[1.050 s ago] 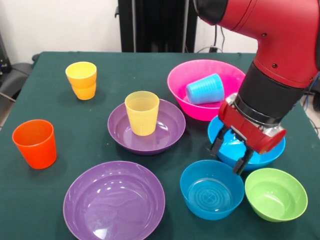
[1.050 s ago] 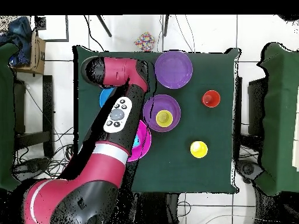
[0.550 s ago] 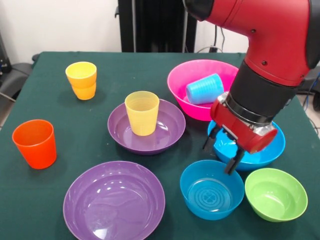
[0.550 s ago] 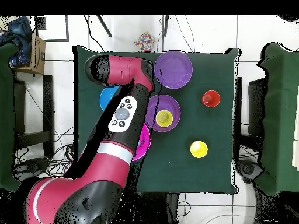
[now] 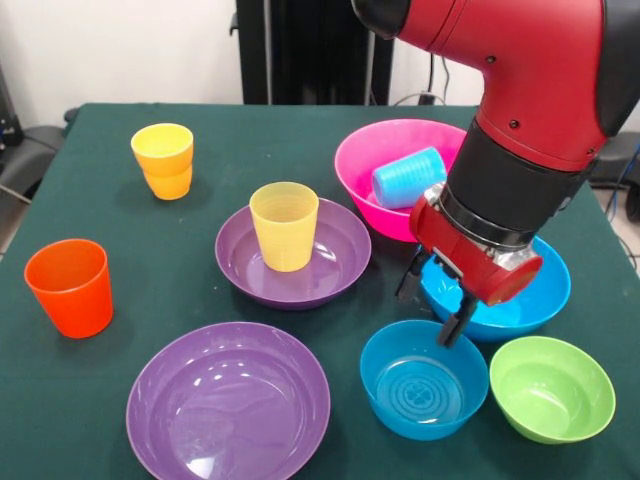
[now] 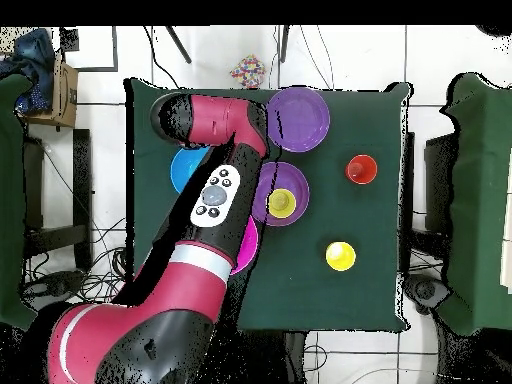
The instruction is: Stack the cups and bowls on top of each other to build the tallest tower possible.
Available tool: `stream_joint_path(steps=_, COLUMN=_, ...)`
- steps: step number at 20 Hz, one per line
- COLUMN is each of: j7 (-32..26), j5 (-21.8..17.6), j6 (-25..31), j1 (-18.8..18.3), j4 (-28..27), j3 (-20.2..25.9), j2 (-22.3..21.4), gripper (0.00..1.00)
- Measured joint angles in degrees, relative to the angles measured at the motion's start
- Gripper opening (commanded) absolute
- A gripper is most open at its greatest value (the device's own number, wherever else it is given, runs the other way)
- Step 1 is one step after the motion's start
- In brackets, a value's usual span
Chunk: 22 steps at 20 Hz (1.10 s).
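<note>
My gripper (image 5: pixel 428 312) hangs open and empty just above the far rim of the small blue bowl (image 5: pixel 424 380), at the left edge of the big blue bowl (image 5: pixel 520 300). The small green bowl (image 5: pixel 551 388) sits to their right. Behind them, the pink bowl (image 5: pixel 372 150) holds the light blue cup (image 5: pixel 410 178) lying on its side. The pale yellow ribbed cup (image 5: pixel 284 225) stands upright in one purple bowl (image 5: pixel 335 252). The other purple bowl (image 5: pixel 228 400) lies at the near edge. At the left are the orange cup (image 5: pixel 70 287) and two nested amber-yellow cups (image 5: pixel 163 160).
In the overhead view the arm (image 6: pixel 215 195) covers the gripper and most of the blue and pink bowls. The purple bowl (image 6: pixel 298 118), orange cup (image 6: pixel 361 169) and amber-yellow cups (image 6: pixel 340 256) show on the green table (image 6: pixel 380 290). Black equipment stands behind the table.
The gripper has moved left in the front view, from over the big blue bowl to that bowl's left edge, above the small blue bowl's rim. It stays open. No cup or bowl has moved.
</note>
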Motion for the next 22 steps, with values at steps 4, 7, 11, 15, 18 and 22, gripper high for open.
stream_joint_path(steps=4, j7=0.0, j5=0.0, j6=2.4, j1=0.0, j4=-1.0, j3=-0.7, j2=1.2, gripper=1.00)
stream_joint_path(steps=7, j7=0.0, j5=0.0, j6=5.2, j1=0.0, j4=-2.1, j3=-1.0, j2=2.9, gripper=1.00)
stream_joint_path(steps=11, j7=0.0, j5=0.0, j6=6.0, j1=0.0, j4=-2.5, j3=-1.0, j2=4.6, gripper=1.00)
stream_joint_path(steps=15, j7=0.0, j5=0.0, j6=6.0, j1=0.0, j4=-2.5, j3=-1.0, j2=6.3, gripper=1.00)
stream_joint_path(steps=18, j7=0.0, j5=0.0, j6=6.0, j1=0.0, j4=-2.6, j3=-1.0, j2=7.1, gripper=1.00)
stream_joint_path(steps=22, j7=0.0, j5=0.0, j6=5.9, j1=0.0, j4=-2.6, j3=-1.0, j2=7.8, gripper=1.00)
